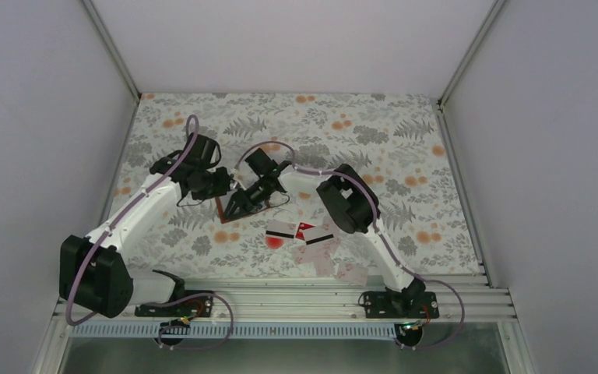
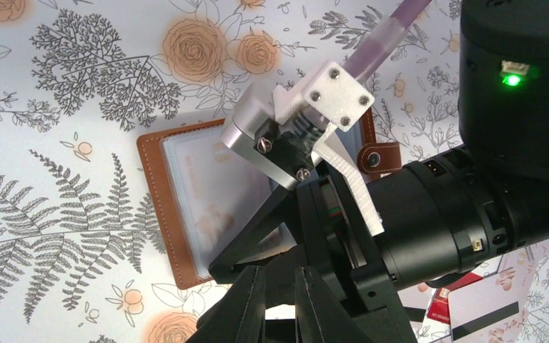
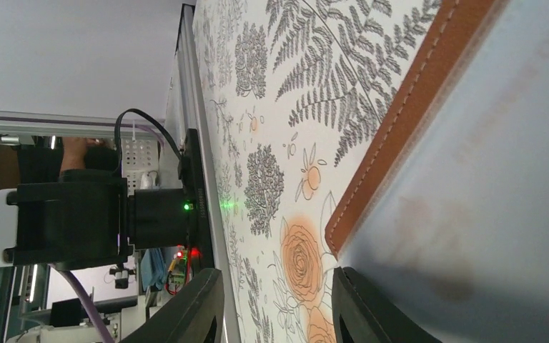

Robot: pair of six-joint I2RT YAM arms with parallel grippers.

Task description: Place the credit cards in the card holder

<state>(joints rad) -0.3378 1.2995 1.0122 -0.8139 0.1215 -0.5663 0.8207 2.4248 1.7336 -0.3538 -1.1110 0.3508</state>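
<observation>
Your bench (image 1: 405, 156) is covered with a cloth printed in grey ferns and orange roses. A round red spot (image 1: 275, 242) lies on it, nearer to you than the jaws and a little to their right. Plain pale walls (image 1: 39, 117) enclose three sides. An aluminium rail (image 1: 296, 300) runs along the near edge.

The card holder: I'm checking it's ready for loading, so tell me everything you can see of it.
The card holder is a small squarish wallet of what looks like brown leather, with pale stitching along its edge and a snap tab on one side. It lies flat and open on the floral table cover, showing a pale, glossy inner pocket. The right end effector, fingers apart, hangs over the pocket and hides part of it; whether it touches is unclear.
</observation>
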